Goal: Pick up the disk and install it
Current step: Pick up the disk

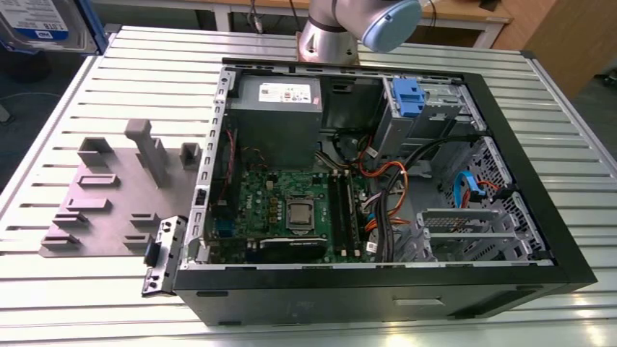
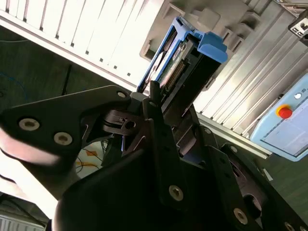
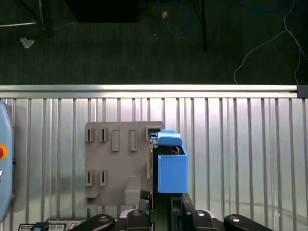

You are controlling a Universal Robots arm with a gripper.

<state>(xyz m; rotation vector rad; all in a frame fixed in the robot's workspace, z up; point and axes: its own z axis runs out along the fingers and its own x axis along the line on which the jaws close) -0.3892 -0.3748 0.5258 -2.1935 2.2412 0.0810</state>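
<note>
Disk (image 2: pixel 180 62) is clamped edge-on between the closed fingers of the gripper (image 2: pixel 161 99) and juts out past their tips. Its white-and-blue label (image 1: pixel 39 20) carries print I cannot read. Beyond the fingertips lies a grey fixture plate (image 3: pixel 118 163).

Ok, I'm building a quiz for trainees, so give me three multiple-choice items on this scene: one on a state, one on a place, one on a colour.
1. Side of the computer: A) open B) covered C) taped shut
2. Where is the disk? A) inside the computer B) in the claw C) on a shelf
3. Colour of the disk's frame? A) red B) yellow C) blue
Answers: 1 A, its circuit board lies in plain sight. 2 B, the claw clamps the disk in the second wrist view. 3 C, the frame is blue in both wrist views.
</note>
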